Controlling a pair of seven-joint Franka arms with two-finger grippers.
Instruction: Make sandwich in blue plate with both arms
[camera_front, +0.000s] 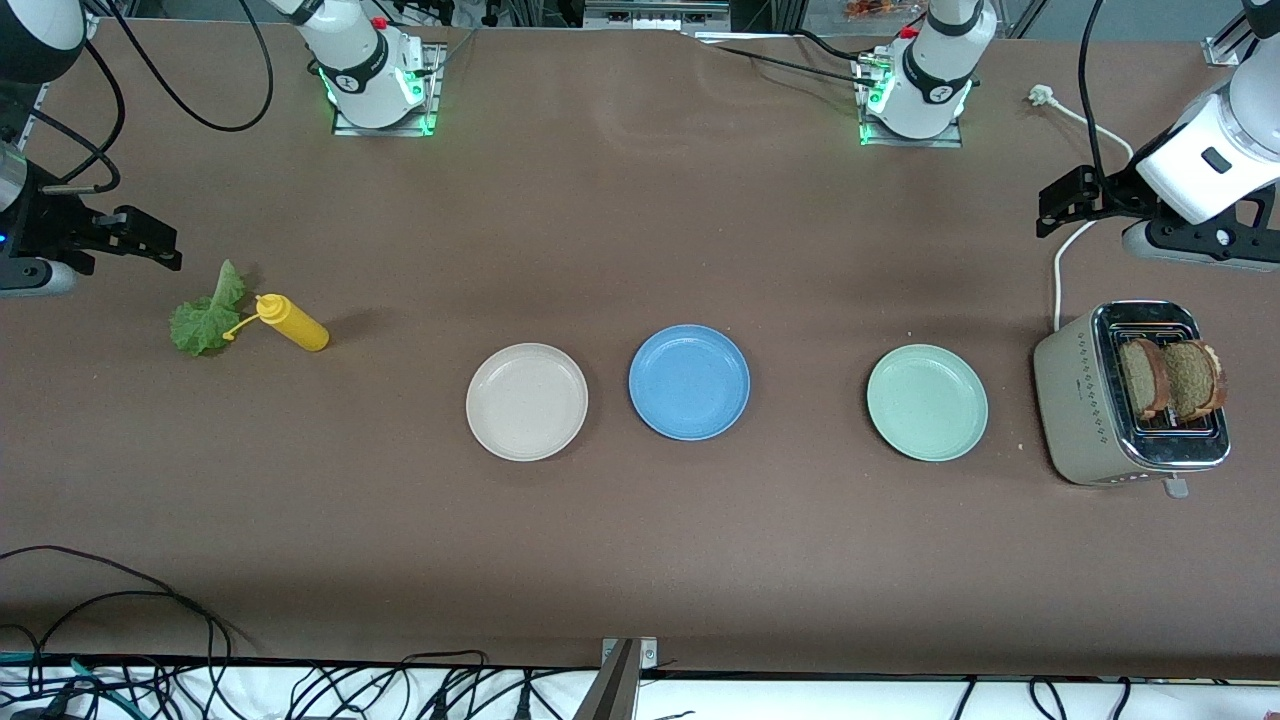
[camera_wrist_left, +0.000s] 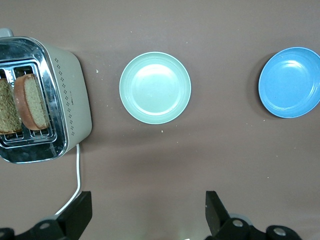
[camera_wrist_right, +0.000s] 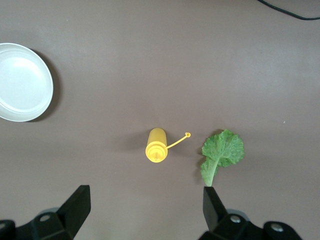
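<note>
A brown table holds three plates in a row: a beige plate, the blue plate beside it, and a mint-green plate toward the left arm's end. All three are bare, so no part of the sandwich is built yet.

Two bread slices stand upright in a toaster at the left arm's end. The lettuce leaf lies at the right arm's end, just beside a yellow squeeze bottle whose dangling cap reaches toward it.

The left pincer hovers with its jaws wide and nothing held, over the table near the toaster. The right pincer hovers wide and bare too, over the table near the leaf.

Likely risks (judged from the layout): the slices sit close together in their slots, so a pincer may catch both or scrape the toaster's metal frame. The thin, flat leaf may slip or tear, and reaching for it could knock the bottle. With similar plates either side, food could land on the wrong one.
</note>
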